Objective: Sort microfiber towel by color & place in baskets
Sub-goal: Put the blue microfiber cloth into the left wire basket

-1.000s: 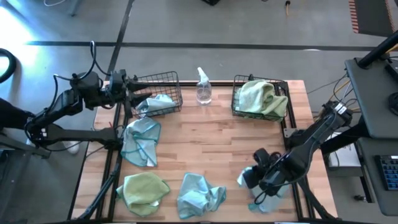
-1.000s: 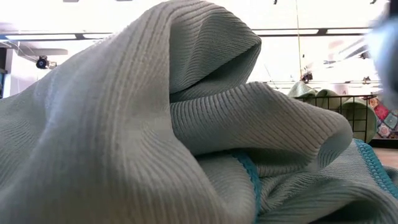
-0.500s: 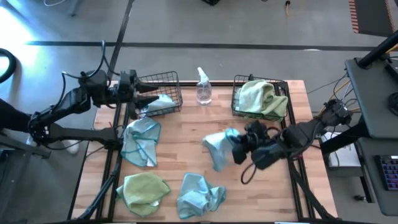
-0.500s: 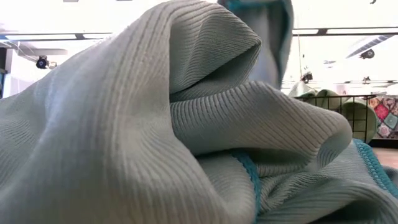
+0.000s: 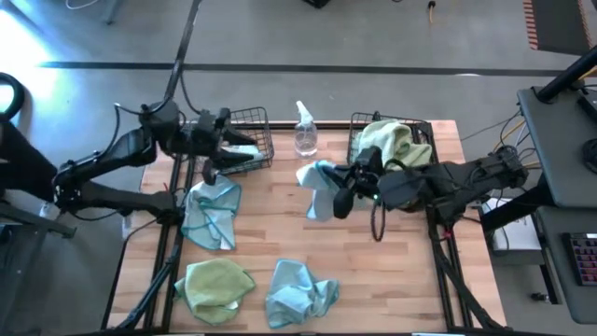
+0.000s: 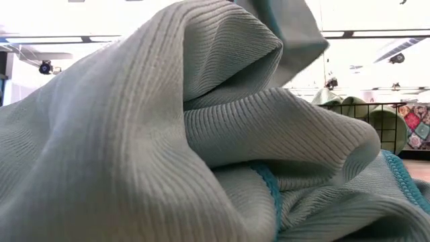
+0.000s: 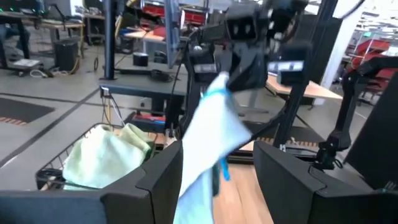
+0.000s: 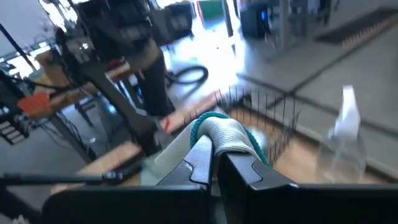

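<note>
A light blue towel point(image 5: 300, 292) and a yellow-green towel point(image 5: 216, 284) lie on the table's near edge, beyond them the right gripper point(image 5: 338, 191) is clamped on a hanging light blue microfiber towel point(image 5: 317, 189) between the baskets point(image 5: 241, 138), while the left gripper point(image 5: 211, 155) moves toward it with fingers apart.

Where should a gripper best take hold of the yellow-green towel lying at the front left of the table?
Likely from straight above, pinching the raised fold near the middle of the yellow-green towel. It lies crumpled in a low heap, apart from the blue towel beside it.
</note>
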Available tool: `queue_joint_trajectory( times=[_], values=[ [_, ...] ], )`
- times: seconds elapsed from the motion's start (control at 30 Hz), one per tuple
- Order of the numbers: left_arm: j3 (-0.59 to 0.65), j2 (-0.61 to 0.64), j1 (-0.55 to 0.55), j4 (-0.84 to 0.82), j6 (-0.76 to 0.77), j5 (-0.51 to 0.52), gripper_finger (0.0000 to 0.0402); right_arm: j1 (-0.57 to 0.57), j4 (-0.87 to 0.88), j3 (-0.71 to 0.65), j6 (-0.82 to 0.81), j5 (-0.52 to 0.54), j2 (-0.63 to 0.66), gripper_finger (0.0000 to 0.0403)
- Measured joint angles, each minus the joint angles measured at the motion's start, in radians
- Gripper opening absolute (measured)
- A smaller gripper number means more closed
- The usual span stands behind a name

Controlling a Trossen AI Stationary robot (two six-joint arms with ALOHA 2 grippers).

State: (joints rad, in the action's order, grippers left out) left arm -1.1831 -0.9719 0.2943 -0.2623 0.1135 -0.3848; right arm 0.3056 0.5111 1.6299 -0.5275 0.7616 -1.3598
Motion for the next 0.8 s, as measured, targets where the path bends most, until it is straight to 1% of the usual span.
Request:
queue_joint_trajectory(
  times=[0.1,0.27,0.4,0.5,0.7,0.8],
  values=[
    [0.000,-0.045,0.000,0.038,0.000,-0.001,0.0180,-0.026,-0.073,0.000,0.076,0.001,0.000,0.0009],
    [0.000,-0.121,0.000,0.149,0.003,-0.001,0.0180,-0.068,-0.145,0.000,0.158,-0.001,-0.015,0.0009],
    [-0.001,-0.170,0.000,0.267,0.032,-0.001,0.0180,-0.093,-0.165,0.000,0.202,-0.011,-0.032,0.0009],
    [-0.026,-0.210,0.000,0.314,0.054,-0.001,0.0180,-0.108,-0.164,0.014,0.233,-0.034,-0.050,0.0009],
    [-0.135,-0.303,0.000,0.313,0.048,-0.001,0.0180,-0.113,-0.164,0.091,0.340,-0.036,-0.099,0.0009],
    [-0.191,-0.347,0.000,0.282,0.022,-0.016,0.0180,-0.113,-0.154,0.140,0.396,-0.036,-0.123,0.0009]
  ],
)
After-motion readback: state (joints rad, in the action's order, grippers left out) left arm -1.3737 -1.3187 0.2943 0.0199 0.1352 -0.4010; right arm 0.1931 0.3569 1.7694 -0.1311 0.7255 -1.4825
